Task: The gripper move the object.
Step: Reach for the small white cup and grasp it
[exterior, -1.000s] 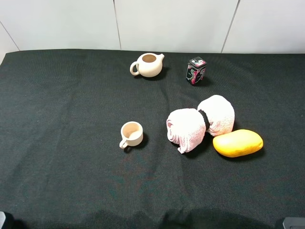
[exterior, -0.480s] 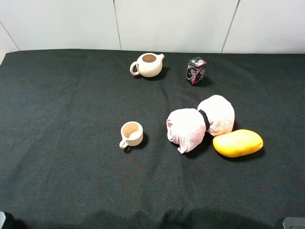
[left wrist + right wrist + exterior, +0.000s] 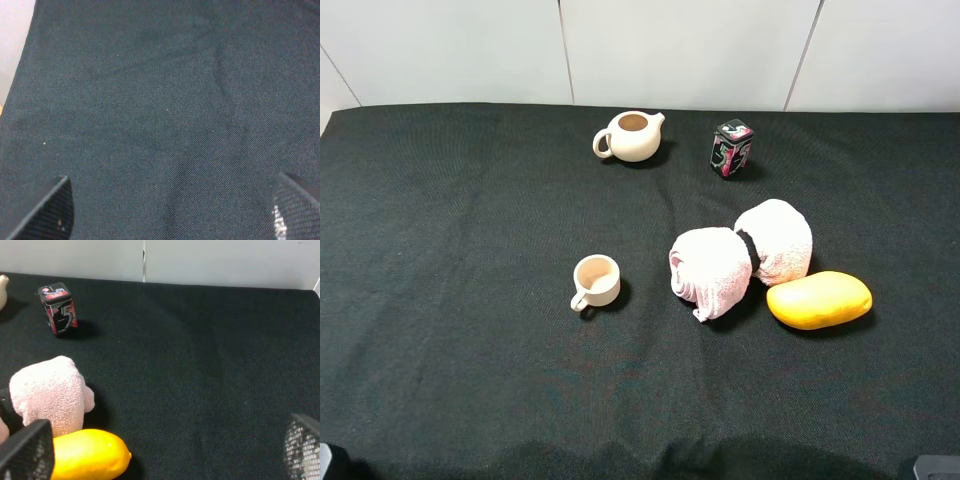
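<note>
The small cream cup (image 3: 597,280) with a loop handle stands upright on the black cloth, left of centre, in the exterior high view. Neither wrist view shows it. My left gripper (image 3: 172,212) is open over bare cloth, with only its two black fingertips (image 3: 50,215) showing. My right gripper (image 3: 165,452) is open as well and looks over the right part of the table. Both are far from the cup. In the exterior view only slivers of the arms show at the bottom corners.
A cream teapot (image 3: 632,136) and a small dark tin (image 3: 731,148) stand at the back. A rolled pink towel (image 3: 740,255) and a yellow mango (image 3: 818,299) lie right of the cup. The right wrist view shows the tin (image 3: 58,309), towel (image 3: 47,392) and mango (image 3: 87,460).
</note>
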`<action>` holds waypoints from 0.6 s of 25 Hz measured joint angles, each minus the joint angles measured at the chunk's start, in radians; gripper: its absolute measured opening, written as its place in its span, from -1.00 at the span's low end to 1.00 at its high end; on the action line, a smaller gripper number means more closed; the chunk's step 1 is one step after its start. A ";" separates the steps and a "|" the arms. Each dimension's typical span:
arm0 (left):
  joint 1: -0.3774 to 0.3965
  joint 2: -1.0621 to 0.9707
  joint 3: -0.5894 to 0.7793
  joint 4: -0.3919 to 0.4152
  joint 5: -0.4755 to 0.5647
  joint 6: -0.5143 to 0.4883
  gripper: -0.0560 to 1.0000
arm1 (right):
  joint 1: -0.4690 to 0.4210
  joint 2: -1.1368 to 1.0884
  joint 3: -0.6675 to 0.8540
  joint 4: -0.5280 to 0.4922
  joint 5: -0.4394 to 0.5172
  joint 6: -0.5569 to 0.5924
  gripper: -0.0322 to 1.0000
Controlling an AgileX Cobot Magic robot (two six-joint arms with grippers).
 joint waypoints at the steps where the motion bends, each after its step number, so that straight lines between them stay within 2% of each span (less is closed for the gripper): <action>1: 0.000 0.000 0.000 0.000 0.000 0.000 0.68 | 0.000 0.000 0.000 0.000 0.000 0.000 0.41; 15: 0.000 0.000 0.000 0.000 0.000 0.000 0.68 | 0.000 0.000 0.000 0.000 0.000 0.000 0.41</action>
